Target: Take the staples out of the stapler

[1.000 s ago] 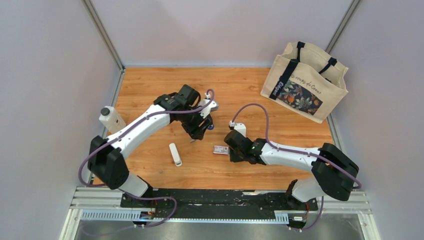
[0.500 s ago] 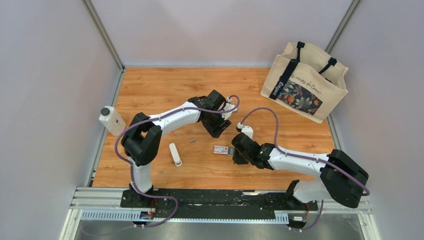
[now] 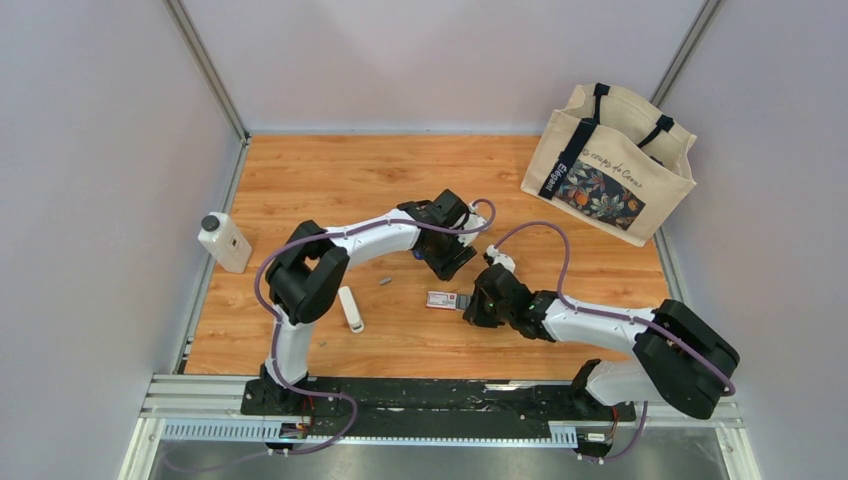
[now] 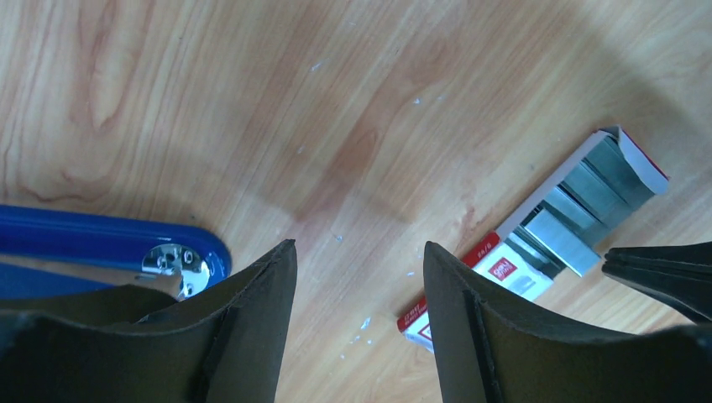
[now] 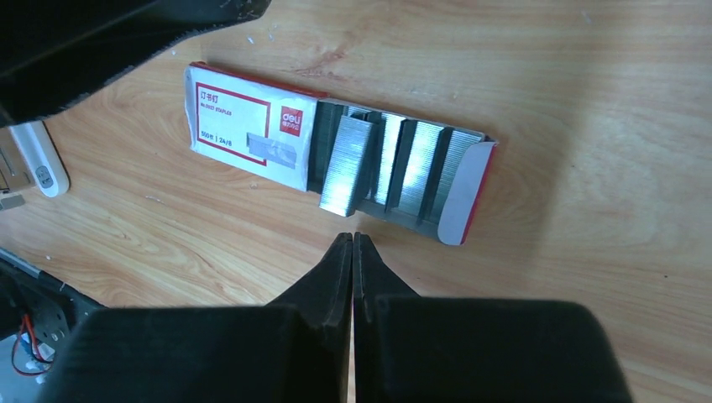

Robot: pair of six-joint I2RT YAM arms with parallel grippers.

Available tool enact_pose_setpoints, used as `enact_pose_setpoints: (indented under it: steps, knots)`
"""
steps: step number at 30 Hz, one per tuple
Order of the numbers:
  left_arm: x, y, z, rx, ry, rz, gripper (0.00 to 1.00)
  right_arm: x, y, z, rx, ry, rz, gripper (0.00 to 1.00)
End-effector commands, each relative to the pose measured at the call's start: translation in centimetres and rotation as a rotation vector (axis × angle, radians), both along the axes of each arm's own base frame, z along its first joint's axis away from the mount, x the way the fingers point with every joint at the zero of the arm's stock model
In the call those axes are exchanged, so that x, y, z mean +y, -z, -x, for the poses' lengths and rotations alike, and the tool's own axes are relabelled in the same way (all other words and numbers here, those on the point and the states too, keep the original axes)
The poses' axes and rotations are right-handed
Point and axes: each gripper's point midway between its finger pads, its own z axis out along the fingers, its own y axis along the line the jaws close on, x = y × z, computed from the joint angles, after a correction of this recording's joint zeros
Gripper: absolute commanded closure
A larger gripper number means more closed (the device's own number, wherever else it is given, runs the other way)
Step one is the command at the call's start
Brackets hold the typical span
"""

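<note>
The blue stapler (image 4: 101, 243) lies on the wooden table at the left edge of the left wrist view, its chrome rivet showing. In the top view it is hidden under the left wrist. My left gripper (image 4: 359, 248) (image 3: 452, 258) is open and empty, hovering over bare wood between the stapler and the staple box (image 4: 537, 227). My right gripper (image 5: 353, 239) (image 3: 466, 303) is shut and empty, its tips just in front of the open end of the red-and-white staple box (image 5: 252, 126) (image 3: 441, 299), where staple strips (image 5: 386, 164) show.
A short loose staple strip (image 3: 383, 281) lies left of the box. A white rounded stick (image 3: 350, 308) lies further left. A white bottle (image 3: 224, 240) stands at the table's left edge, and a canvas tote bag (image 3: 610, 160) at the back right.
The left arm has swung right, bringing its gripper from the table's middle to just behind the staple box. The right gripper has barely moved, still at the box's open end.
</note>
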Motion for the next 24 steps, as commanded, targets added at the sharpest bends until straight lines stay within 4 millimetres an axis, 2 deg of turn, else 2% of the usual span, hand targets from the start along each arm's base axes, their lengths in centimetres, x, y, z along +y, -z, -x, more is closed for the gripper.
enact_pose_setpoints:
  steps: [1, 5, 12, 19, 24]
  knots:
    - [-1.7, -0.2, -0.6, -0.027, 0.000, 0.019, 0.35, 0.8, -1.4, -0.9, -0.019, 0.017, -0.107, 0.98]
    - [-1.9, 0.5, 0.1, -0.027, 0.021, -0.007, 0.35, 0.8, -1.5, -1.5, -0.035, 0.029, -0.126, 0.99]
    - [-2.0, 1.0, 1.9, -0.029, 0.071, -0.033, 0.35, 1.3, -1.7, -1.2, -0.024, -0.001, -0.162, 1.00]
    - [-1.2, 1.7, 2.6, -0.010, 0.078, -0.055, 0.35, 1.0, -1.7, -1.4, -0.022, 0.014, -0.164, 1.00]
    - [-1.1, 1.4, 3.1, -0.002, 0.084, -0.045, 0.35, 0.8, -1.5, -1.6, -0.022, 0.028, -0.161, 1.00]
